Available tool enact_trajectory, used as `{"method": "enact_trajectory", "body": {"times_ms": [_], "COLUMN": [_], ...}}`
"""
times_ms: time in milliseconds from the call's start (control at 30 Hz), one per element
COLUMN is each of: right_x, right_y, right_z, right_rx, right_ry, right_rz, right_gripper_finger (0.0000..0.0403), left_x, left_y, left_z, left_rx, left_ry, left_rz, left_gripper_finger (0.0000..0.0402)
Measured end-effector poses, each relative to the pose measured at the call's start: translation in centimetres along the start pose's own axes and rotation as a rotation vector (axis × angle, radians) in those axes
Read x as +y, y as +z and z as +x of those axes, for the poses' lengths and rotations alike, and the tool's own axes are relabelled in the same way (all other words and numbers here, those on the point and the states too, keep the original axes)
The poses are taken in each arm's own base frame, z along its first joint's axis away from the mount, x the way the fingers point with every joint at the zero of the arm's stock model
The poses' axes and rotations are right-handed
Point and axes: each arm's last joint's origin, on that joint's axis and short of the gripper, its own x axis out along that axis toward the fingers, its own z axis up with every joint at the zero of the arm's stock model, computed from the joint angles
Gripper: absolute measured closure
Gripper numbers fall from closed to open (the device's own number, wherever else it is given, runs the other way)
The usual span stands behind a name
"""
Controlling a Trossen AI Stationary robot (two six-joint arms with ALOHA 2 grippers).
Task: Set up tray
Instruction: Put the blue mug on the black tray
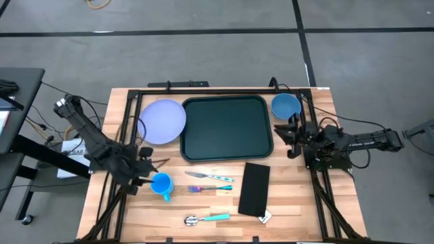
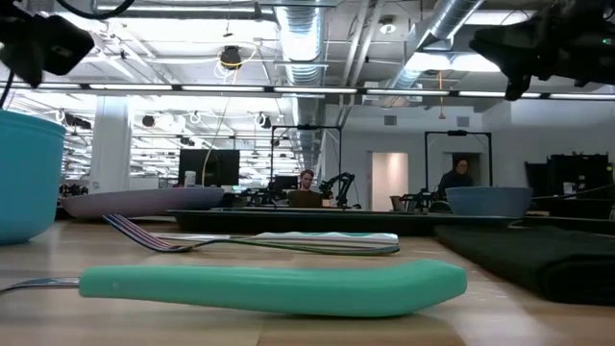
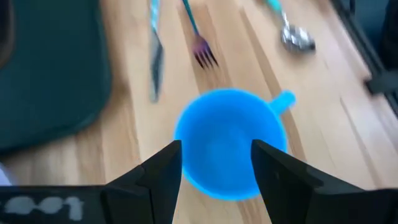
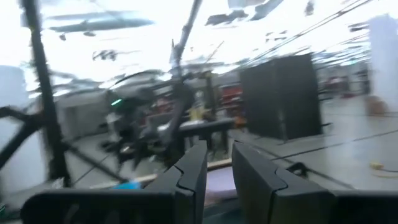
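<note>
Left pincer [image 3: 214, 165] part open, fingers above blue cup [image 3: 230, 142] on bench [image 1: 298, 203]. Right pincer [image 4: 219, 168] narrow, empty, beside empty tray [image 1: 226, 127].

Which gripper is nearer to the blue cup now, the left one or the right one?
Left. The left gripper is just above the blue cup, fingers part open. The right gripper waits across the table, beyond the tray.

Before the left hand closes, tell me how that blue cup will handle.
The blue cup looks like thin plastic, so probably light and apt to slide if nudged. Upright and open-topped, it may tip toward its side handle. The left hand is above it, part open.
</note>
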Motion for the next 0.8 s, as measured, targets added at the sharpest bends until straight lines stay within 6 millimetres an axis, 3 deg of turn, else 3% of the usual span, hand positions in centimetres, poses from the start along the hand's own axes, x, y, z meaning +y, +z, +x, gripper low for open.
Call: {"method": "enact_trajectory", "body": {"times_ms": [367,633,800], "right_x": [0.0,0.0,0.0], "right_y": [0.2,0.1,0.1], "right_z": [0.0,0.0,0.0], "right_rx": [-0.018,-0.014,-0.01], "right_ry": [-0.015,-0.015,-0.015], "right_rz": [0.004,0.004,0.003], "right_gripper_finger": [0.0335,0.0335,0.0335], "left_x": [-3.2,-3.9,-4.2], "left_y": [3.9,3.5,3.5], "left_z": [2.5,4.7,5.5], "left_rx": [0.194,0.459,0.485], "left_ry": [-0.041,0.016,0.037], "left_rz": [0.102,0.146,0.14], "left_gripper_finger": [0.0221,0.0221,0.0221]}}
